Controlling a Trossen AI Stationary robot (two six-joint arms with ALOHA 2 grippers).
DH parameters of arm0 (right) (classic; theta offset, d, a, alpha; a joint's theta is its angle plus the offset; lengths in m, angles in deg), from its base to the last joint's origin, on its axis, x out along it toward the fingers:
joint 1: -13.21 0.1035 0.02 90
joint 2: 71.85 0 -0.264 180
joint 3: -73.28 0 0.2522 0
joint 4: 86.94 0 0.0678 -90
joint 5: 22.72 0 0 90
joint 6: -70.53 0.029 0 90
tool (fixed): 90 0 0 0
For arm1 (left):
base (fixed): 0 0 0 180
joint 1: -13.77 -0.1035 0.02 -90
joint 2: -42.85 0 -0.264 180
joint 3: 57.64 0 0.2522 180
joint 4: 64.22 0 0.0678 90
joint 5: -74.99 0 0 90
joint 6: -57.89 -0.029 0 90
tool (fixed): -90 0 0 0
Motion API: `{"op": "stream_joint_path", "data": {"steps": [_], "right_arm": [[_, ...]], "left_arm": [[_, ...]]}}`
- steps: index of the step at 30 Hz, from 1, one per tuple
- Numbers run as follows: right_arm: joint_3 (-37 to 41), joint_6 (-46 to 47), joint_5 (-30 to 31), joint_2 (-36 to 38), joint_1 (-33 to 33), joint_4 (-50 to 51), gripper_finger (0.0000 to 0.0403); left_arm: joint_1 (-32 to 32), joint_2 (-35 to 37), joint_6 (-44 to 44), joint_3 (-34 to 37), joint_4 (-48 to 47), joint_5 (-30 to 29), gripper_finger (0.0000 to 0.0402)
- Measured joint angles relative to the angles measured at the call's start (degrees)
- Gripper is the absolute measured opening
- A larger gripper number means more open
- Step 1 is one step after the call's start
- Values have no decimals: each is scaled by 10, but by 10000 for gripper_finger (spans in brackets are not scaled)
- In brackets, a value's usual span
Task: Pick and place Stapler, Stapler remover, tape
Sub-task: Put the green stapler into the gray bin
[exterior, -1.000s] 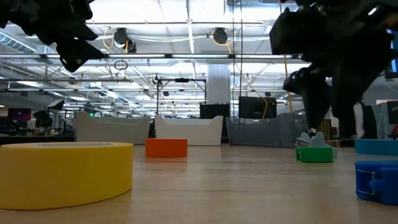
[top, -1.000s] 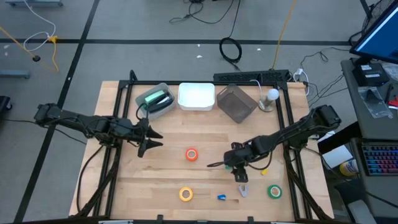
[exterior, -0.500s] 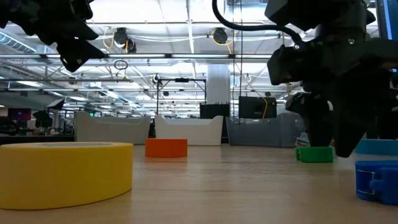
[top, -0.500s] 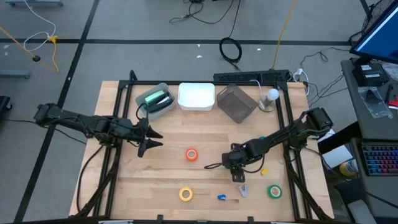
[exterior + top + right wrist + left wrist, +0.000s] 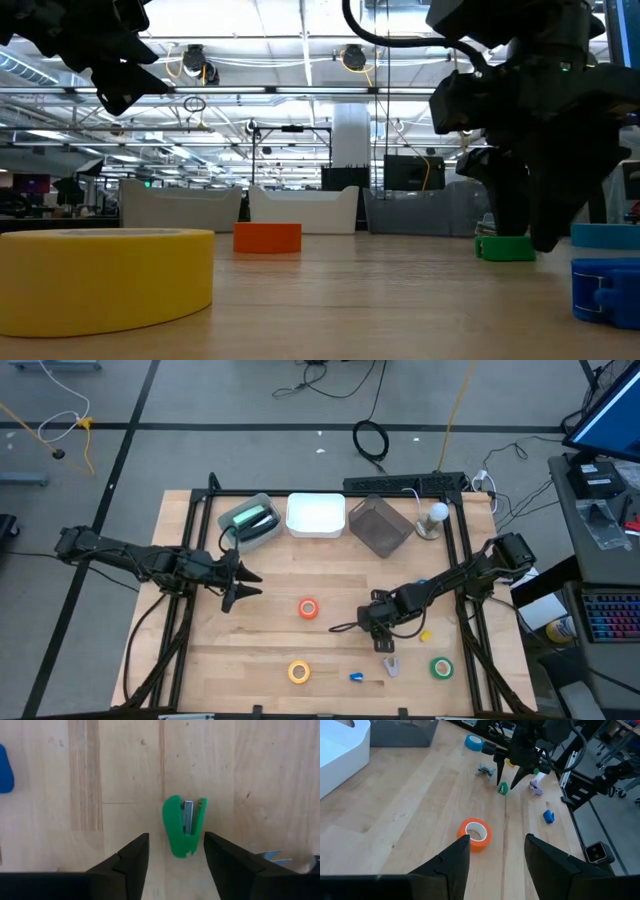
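Note:
My right gripper (image 5: 176, 837) points down over a small green stapler remover (image 5: 183, 826) that lies flat on the table. Its open fingers stand on either side of the remover, and I see no touch. In the high view the right gripper (image 5: 386, 642) hides it. The orange tape (image 5: 308, 608), yellow tape (image 5: 299, 672) and green tape (image 5: 441, 667) lie flat on the wood. The blue tape (image 5: 474, 742) lies beyond the right arm. A green stapler (image 5: 252, 518) rests in the far left bin. My left gripper (image 5: 255, 585) hovers open at the table's left, above the wood.
A white bin (image 5: 316, 515) and a dark bin (image 5: 380, 525) stand along the far edge beside the stapler's bin. A blue bit (image 5: 357, 677), a pale bit (image 5: 391, 666) and a yellow bit (image 5: 425, 635) lie near my right gripper. Black frame rails border the table.
My right gripper has sunk toward the table and tipped a little steeper. Its fingers have come down on either side of the green stapler remover, which has stayed where it was.

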State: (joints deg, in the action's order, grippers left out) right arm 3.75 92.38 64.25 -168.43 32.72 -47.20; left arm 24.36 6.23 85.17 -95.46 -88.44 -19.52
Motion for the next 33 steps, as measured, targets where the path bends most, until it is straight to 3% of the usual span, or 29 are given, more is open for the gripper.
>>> {"op": "stream_joint_path", "data": {"steps": [17,22,27,33], "right_arm": [[0,15,0,0,0,-4,49],[0,15,0,0,0,-4,45],[0,15,0,1,0,-4,44],[0,15,-2,19,-2,-14,41]], "left_arm": [[0,0,0,0,0,0,186],[0,0,3,0,0,-7,186],[0,0,53,0,1,-48,186],[0,0,94,0,4,-56,186]]}}
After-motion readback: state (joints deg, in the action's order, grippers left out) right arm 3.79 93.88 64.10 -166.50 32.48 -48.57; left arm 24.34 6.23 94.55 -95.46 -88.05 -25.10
